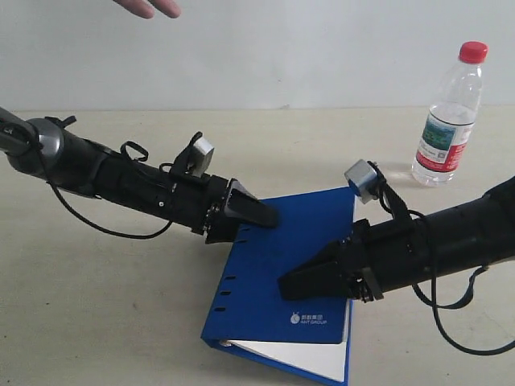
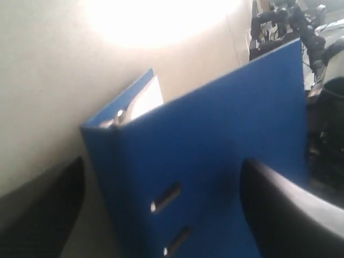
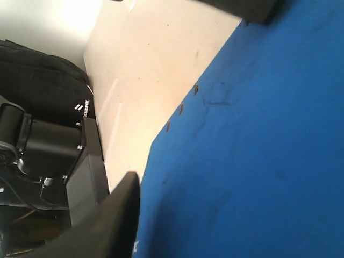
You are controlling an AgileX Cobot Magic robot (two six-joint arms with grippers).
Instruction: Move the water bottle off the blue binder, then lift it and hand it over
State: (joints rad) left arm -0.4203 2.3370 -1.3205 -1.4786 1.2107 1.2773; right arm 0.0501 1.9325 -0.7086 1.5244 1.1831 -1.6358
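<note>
The water bottle stands upright on the table at the far right, clear of the blue binder. The binder lies in the middle of the table with its white pages showing at the near edge. My left gripper is at the binder's far left corner. It is open, and its two fingers sit on either side of the riveted spine edge. My right gripper reaches in from the right, low over the cover near the white logo. In the right wrist view one finger shows against the blue cover; the other is partly visible at the top edge.
A person's hand hangs at the top left edge of the exterior view. The pale table stretches left of the binder and between the binder and the bottle. A white wall stands behind the table.
</note>
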